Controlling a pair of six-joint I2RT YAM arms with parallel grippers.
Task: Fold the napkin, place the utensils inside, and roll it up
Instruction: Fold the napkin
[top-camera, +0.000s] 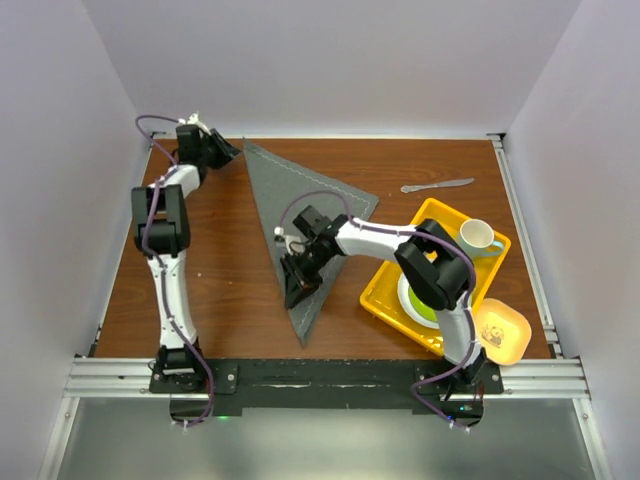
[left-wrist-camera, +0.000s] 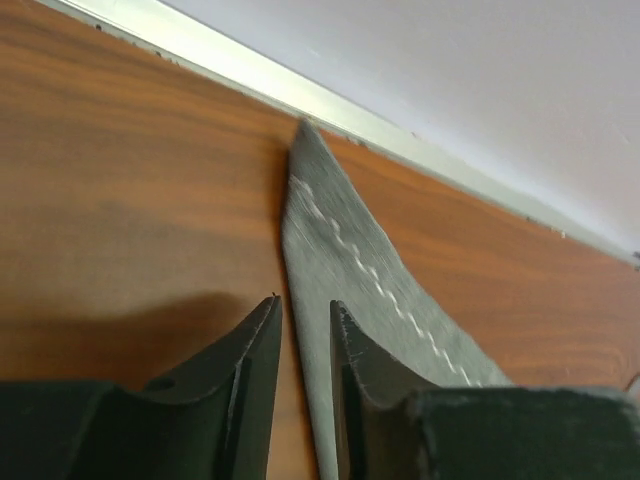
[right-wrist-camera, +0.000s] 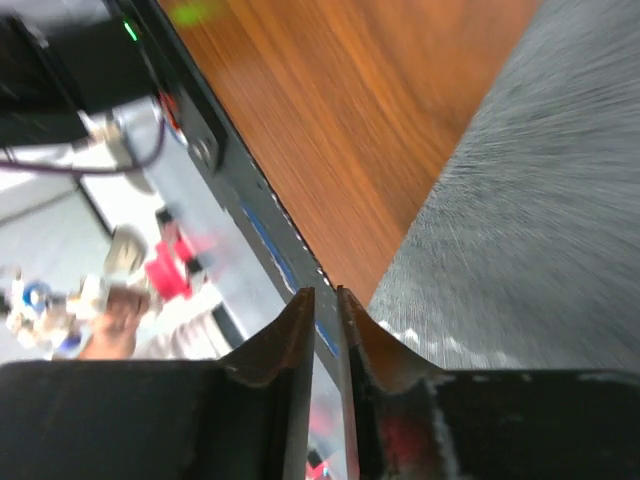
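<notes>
The dark grey napkin (top-camera: 290, 195) lies flat on the wooden table, folded into a long triangle. Its far point reaches the back left and its near tip points at the front rail. My left gripper (top-camera: 228, 152) is low at that far corner. In the left wrist view its jaws (left-wrist-camera: 305, 302) are a little apart, and the napkin's edge (left-wrist-camera: 330, 240) lies on the table beneath them. My right gripper (top-camera: 298, 290) hovers over the napkin's near tip, with a narrow empty gap between its fingers (right-wrist-camera: 325, 292). The napkin (right-wrist-camera: 540, 230) is just to its right. One utensil, a silvery knife (top-camera: 437, 186), rests on the table at the back right.
A yellow tray (top-camera: 432, 215) at the right holds a green plate (top-camera: 425, 305) and a pale mug (top-camera: 478, 237). A yellow bowl (top-camera: 503, 330) sits at the tray's near corner. White walls enclose the table on three sides. A metal rail (top-camera: 320, 378) runs along the front.
</notes>
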